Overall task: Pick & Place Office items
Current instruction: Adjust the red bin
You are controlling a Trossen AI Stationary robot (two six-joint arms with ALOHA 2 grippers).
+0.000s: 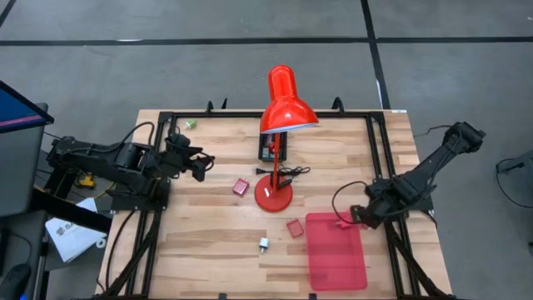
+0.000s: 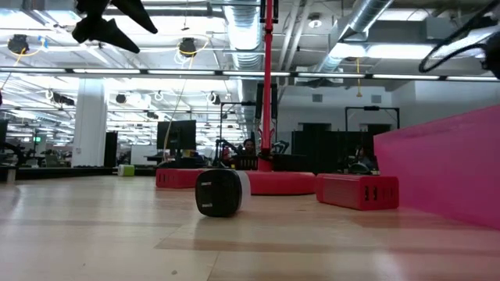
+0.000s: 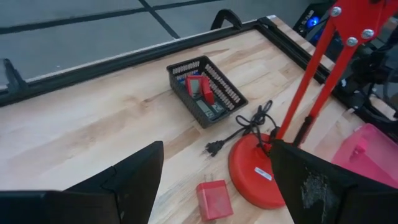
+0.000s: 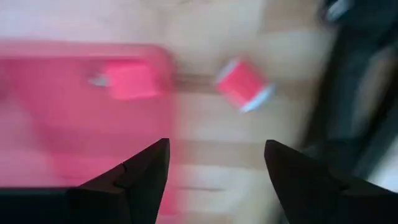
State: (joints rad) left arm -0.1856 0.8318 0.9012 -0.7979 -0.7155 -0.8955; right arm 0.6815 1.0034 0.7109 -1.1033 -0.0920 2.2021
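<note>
My left gripper (image 1: 202, 165) (image 3: 216, 149) hangs open above the table's left half, holding nothing. A red block (image 1: 241, 187) (image 3: 214, 199) lies on the wood just ahead of it, beside the lamp's base. My right gripper (image 1: 354, 215) (image 4: 216, 143) is open over the far edge of the red tray (image 1: 336, 250) (image 4: 62, 124). A second red block (image 1: 295, 227) (image 4: 239, 84) lies on the table left of the tray. A pink piece (image 4: 127, 81) seems to sit in the tray. A white-silver piece (image 1: 263, 243) (image 2: 221, 192) rests near the front. A green piece (image 1: 190, 123) lies at the far edge.
The tall red desk lamp (image 1: 273, 198) stands mid-table, its cord and plug (image 3: 214, 147) trailing on the wood. Behind it a black mesh basket (image 1: 271, 148) (image 3: 205, 90) holds a few small items. A black frame runs along the table's edges.
</note>
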